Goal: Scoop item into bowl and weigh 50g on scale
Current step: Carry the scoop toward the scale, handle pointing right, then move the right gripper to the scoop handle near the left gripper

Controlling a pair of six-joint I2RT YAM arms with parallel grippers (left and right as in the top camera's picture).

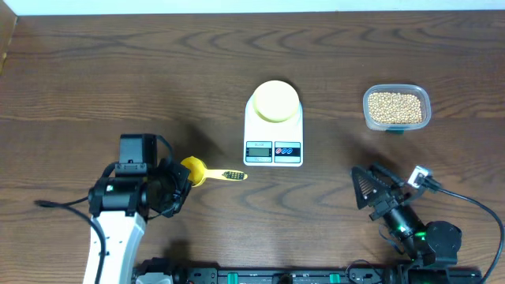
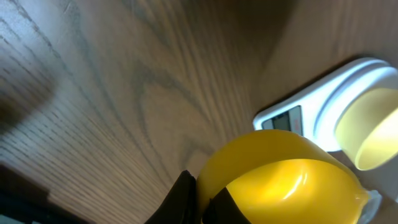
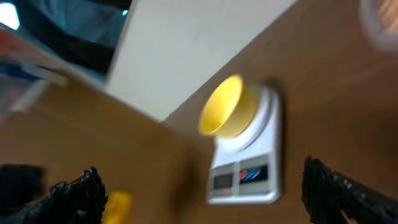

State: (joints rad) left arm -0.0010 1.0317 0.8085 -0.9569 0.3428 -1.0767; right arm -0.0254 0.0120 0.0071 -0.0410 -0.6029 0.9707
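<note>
1. The left pincer (image 1: 180,183) is closed on the cup end of the yellow measuring spoon (image 1: 207,172). It is held well above the bench (image 1: 95,79), left of the scale (image 1: 272,142), and the spoon's handle points toward the scale. In the left wrist view it seems to pinch only the cup's rim, a thin hold that could pivot.
2. The right pincer (image 1: 369,188) stands wide apart with nothing in it, near the front edge and just in front of the clear tub (image 1: 397,108).
3. The beans (image 1: 394,106) all lie in that tub at the far right, well apart from the spoon. The bowl (image 1: 274,101) sits on the scale's platform and looks empty.
4. The step in hand is probably handing the spoon to the right pincer. Passing in front of the scale rather than over the bowl would avoid nudging it.
5. Enter the beans at a shallow angle and lift slowly and level.
6. The free pincer could brace the tub's wall, since a light tub may slide.
7. The display (image 1: 259,148) is too small to read. Small scoops suit the approach to the target.
</note>
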